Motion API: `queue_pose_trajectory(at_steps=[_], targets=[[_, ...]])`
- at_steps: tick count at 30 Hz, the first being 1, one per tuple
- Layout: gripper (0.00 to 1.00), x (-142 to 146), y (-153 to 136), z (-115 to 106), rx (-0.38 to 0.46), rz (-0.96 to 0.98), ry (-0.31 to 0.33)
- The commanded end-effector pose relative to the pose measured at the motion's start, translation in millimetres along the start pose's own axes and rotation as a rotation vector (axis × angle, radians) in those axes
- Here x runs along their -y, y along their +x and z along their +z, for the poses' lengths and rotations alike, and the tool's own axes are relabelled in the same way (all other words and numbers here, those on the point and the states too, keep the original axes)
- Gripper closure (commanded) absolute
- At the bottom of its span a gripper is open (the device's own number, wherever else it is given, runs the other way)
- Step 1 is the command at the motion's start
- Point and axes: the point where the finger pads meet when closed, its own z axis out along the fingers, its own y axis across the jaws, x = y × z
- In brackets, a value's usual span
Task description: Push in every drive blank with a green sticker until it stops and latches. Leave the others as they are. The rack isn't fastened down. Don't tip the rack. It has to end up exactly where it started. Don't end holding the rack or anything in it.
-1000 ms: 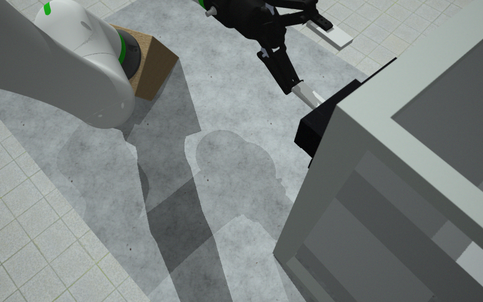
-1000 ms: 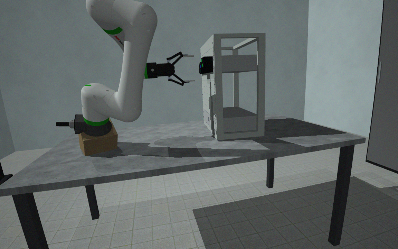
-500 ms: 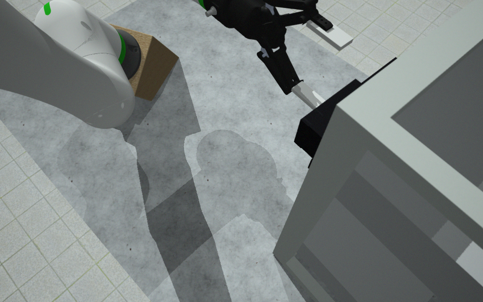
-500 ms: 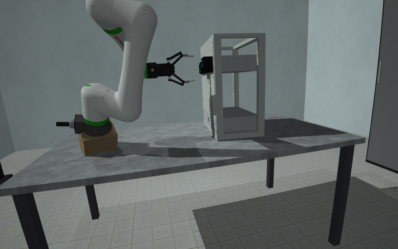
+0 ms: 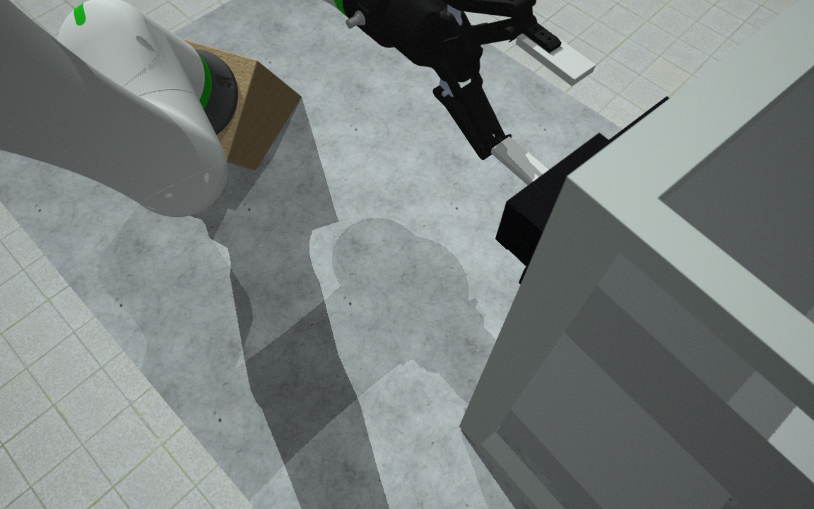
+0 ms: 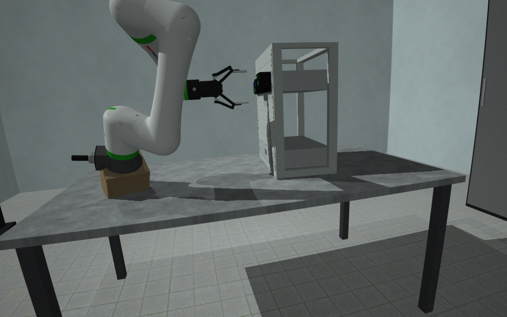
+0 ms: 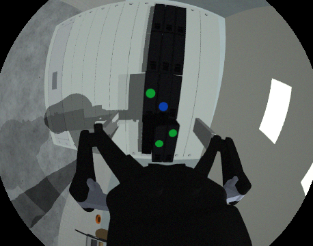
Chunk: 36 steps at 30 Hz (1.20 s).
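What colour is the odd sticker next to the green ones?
Blue sticker, clearest in the wrist view.

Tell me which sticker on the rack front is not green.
The blue sticker. It sits between the upper green sticker and the two lower ones.

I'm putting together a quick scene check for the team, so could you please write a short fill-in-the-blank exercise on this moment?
1. In the wrist view, the stickers on the black drive blanks are three green and one ____.
2. The gripper is fully ____ and holds nothing.
3. The arm's base stands on a ____ block.
4. The grey rack stands on the ____.

Missing words: blue; open; brown; table
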Motion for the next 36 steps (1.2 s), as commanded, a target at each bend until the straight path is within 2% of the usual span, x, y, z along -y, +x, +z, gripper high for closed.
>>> queue_pose_trajectory(at_steps=[1,12,26,36], targets=[[0.00,0,0,0,0.000,0.000,0.000],[0.00,-3,-10,0,0.000,0.000,0.000],[0.00,-26,-79,0,0.000,0.000,0.000],[0.00,-29,-87,0,0.000,0.000,0.000]])
